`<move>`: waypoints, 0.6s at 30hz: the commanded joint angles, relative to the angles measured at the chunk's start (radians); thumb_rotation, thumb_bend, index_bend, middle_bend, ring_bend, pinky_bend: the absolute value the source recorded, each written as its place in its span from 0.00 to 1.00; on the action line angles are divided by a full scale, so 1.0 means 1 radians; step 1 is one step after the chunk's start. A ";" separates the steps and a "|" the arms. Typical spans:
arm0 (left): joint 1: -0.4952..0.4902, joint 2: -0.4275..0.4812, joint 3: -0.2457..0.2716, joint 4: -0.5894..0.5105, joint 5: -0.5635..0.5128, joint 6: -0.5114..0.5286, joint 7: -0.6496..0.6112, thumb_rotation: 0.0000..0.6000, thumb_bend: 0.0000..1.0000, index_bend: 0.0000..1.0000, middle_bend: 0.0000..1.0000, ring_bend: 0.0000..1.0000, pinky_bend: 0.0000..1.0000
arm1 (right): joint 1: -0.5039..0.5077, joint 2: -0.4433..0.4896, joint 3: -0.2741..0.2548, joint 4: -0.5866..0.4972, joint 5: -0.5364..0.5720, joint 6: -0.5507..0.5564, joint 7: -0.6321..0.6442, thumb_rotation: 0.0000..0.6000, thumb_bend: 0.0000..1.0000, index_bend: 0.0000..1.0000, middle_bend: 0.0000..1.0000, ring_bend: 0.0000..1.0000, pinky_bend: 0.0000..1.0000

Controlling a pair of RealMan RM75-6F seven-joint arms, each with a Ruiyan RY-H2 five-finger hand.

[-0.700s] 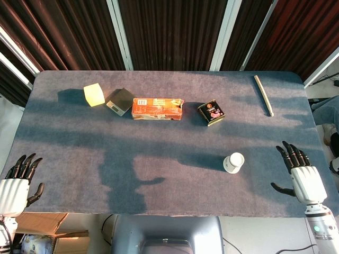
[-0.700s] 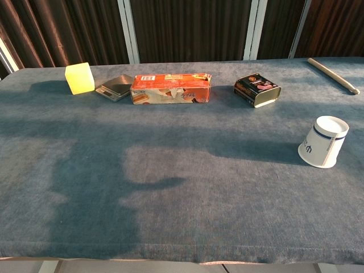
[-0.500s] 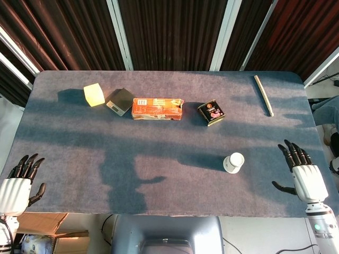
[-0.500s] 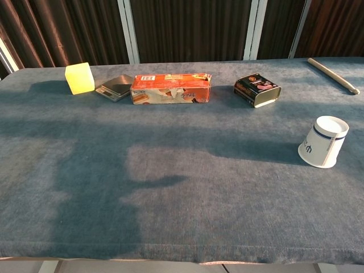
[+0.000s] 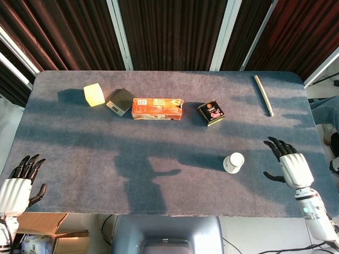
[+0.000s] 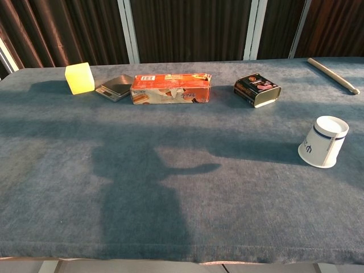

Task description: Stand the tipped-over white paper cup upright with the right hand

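The white paper cup with a blue band stands upside down on the grey table, right of centre; in the chest view the cup shows at the right edge. My right hand hovers open to the right of the cup, fingers spread, a clear gap between them. My left hand is open at the table's front left corner, holding nothing. Neither hand shows in the chest view.
Along the far side of the table stand a yellow block, a small scale, an orange carton lying flat and a dark tin. A pale stick lies at the far right.
My right hand has moved left and forward, closer to the cup. The cup and left hand stay put. The shadow on the table has shifted right.
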 commanded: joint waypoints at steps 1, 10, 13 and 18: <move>0.001 0.001 0.001 0.000 0.000 0.000 0.000 1.00 0.39 0.14 0.05 0.02 0.25 | 0.051 -0.042 -0.001 0.050 -0.005 -0.061 0.006 1.00 0.13 0.33 0.27 0.26 0.41; 0.007 0.012 0.002 -0.013 -0.007 0.002 -0.004 1.00 0.39 0.15 0.05 0.02 0.25 | 0.118 -0.098 0.004 0.089 0.009 -0.135 0.013 1.00 0.17 0.37 0.31 0.31 0.46; 0.010 0.014 0.003 -0.015 -0.007 0.005 -0.007 1.00 0.39 0.15 0.05 0.02 0.25 | 0.133 -0.106 -0.002 0.090 0.008 -0.155 0.017 1.00 0.18 0.38 0.32 0.33 0.48; 0.011 0.018 0.003 -0.018 -0.009 0.004 -0.012 1.00 0.39 0.16 0.05 0.03 0.25 | 0.152 -0.124 -0.006 0.101 0.019 -0.183 -0.003 1.00 0.19 0.43 0.36 0.37 0.52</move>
